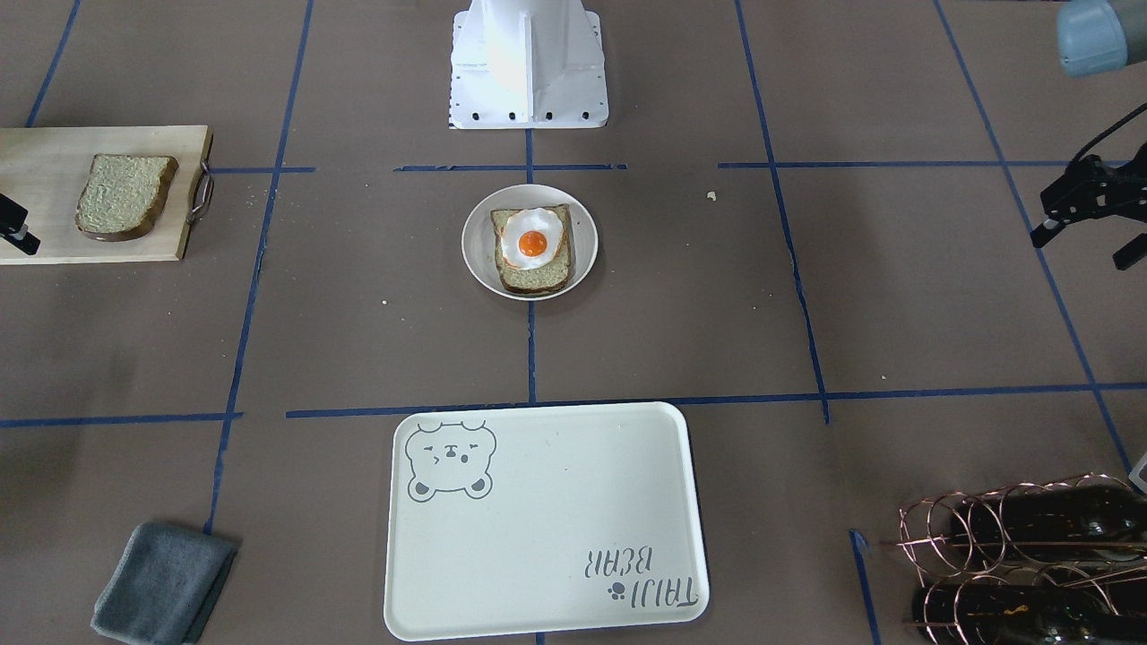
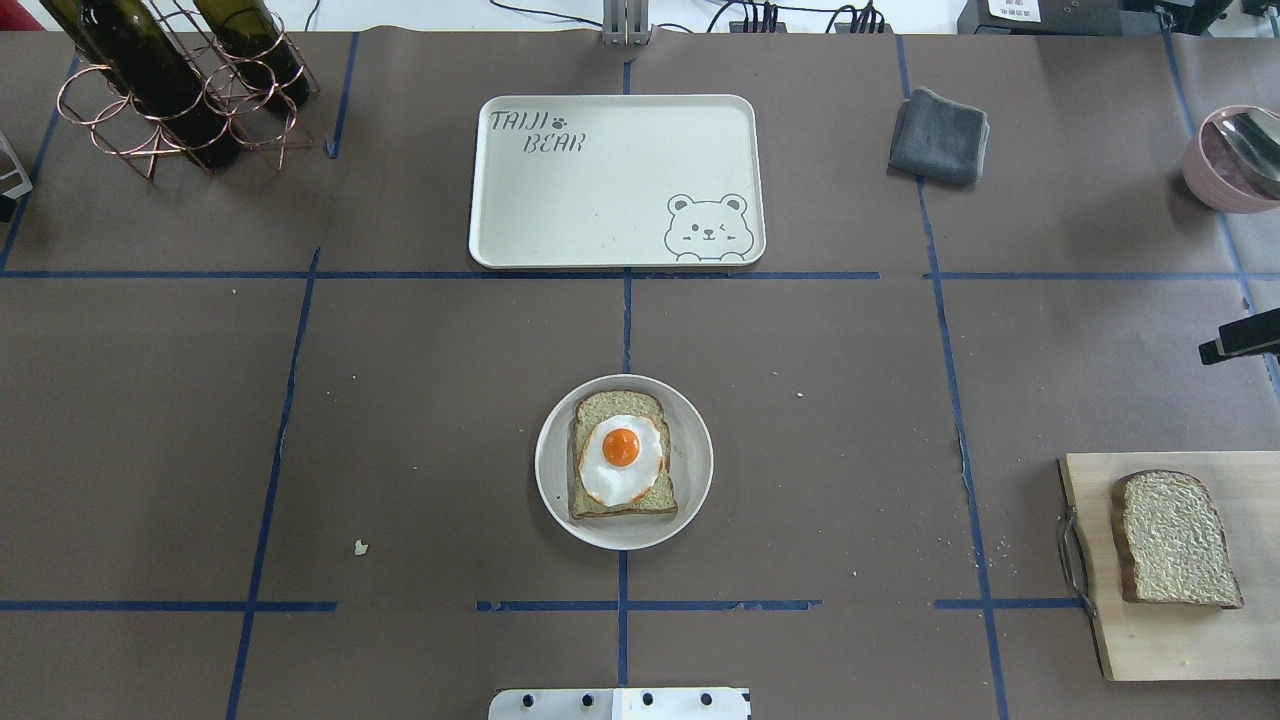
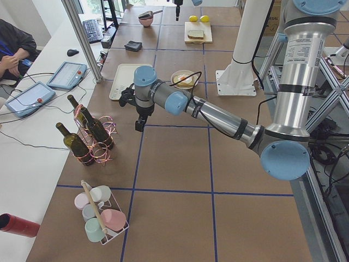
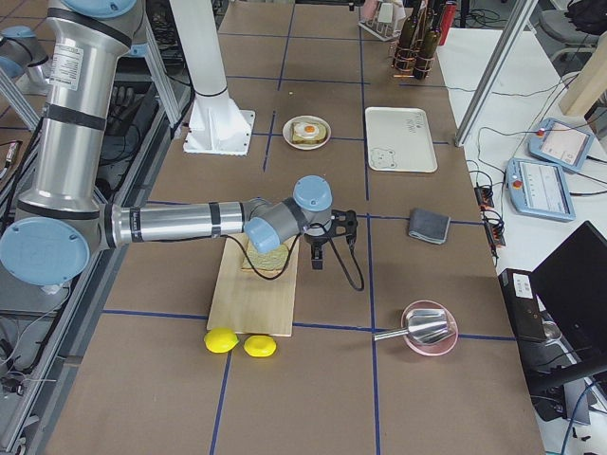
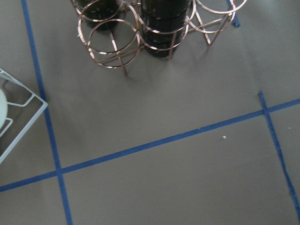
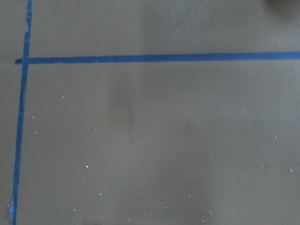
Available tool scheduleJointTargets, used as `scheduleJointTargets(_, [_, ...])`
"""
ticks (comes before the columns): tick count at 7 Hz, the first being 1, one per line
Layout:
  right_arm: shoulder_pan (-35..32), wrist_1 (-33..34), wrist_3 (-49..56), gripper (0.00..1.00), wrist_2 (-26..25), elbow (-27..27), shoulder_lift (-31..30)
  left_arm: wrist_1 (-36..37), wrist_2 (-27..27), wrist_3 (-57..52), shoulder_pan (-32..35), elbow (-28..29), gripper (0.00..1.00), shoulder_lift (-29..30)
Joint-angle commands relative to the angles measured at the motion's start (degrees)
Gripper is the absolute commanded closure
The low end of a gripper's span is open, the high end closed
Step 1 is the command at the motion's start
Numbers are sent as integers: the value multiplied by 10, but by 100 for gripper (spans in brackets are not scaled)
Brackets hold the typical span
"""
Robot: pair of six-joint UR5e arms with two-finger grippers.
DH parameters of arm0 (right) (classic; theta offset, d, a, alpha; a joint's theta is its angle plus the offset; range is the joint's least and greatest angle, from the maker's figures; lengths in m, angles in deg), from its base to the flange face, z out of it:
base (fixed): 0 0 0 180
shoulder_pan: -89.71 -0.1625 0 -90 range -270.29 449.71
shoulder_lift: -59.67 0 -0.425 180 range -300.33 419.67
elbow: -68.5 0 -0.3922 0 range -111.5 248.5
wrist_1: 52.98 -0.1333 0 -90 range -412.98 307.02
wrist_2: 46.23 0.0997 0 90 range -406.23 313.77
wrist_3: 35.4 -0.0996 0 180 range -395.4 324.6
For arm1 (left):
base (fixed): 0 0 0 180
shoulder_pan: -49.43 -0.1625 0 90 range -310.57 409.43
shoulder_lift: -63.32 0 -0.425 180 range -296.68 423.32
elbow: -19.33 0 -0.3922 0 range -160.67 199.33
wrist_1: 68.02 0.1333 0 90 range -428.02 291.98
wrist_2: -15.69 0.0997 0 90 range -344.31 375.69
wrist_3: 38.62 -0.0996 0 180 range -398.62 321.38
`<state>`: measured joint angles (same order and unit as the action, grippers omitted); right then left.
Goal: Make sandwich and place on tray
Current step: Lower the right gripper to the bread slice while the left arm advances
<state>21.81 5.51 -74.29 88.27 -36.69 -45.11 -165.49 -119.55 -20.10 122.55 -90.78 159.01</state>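
Far to the left of the dish [image 2: 690, 480], by the bottle rack [image 2: 170, 90], the left gripper [image 1: 1079, 251] hangs over the table with its two fingers spread and nothing between them. The dish sits mid-table and holds one bread slice [image 2: 600, 405] with the egg [image 2: 622, 462] on top, so the sandwich seems to lack only its lid. Straight beyond the dish, away from the robot, lies the tray [image 2: 620, 180], with no food on it yet. Well to the right of the dish, the right gripper [image 2: 1240, 340] shows only as a dark bar at the picture's edge, but it is spread. The second slice [image 2: 1172, 538] lies flat on the board [image 2: 1180, 640], also right of the dish, on the robot's side of that gripper. Its long axis runs roughly toward and away from the robot, rounded end farther. The right arm is much the nearer, so fetching it looks like that arm's job.
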Motion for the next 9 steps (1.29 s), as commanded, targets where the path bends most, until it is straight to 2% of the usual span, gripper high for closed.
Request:
scheduleJointTargets(1, [52, -118, -112, 0, -10, -6, -68, -99, 1, 147, -77, -12, 0, 6])
scheduleJointTargets(3, [101, -176, -137, 0, -41, -5, -115, -134, 4, 254, -128, -10, 0, 38])
scheduleJointTargets(6, [218, -218, -207, 1, -135, 1, -131, -134, 6, 284, -144, -7, 0, 58])
scheduleJointTargets(8, [259, -341, -251, 1, -157, 75, -133, -134, 6, 283, -149, -8, 0, 65])
scheduleJointTargets(9, [259, -349, -267, 1, -156, 74, -134, -134, 6, 281, -157, -6, 0, 76])
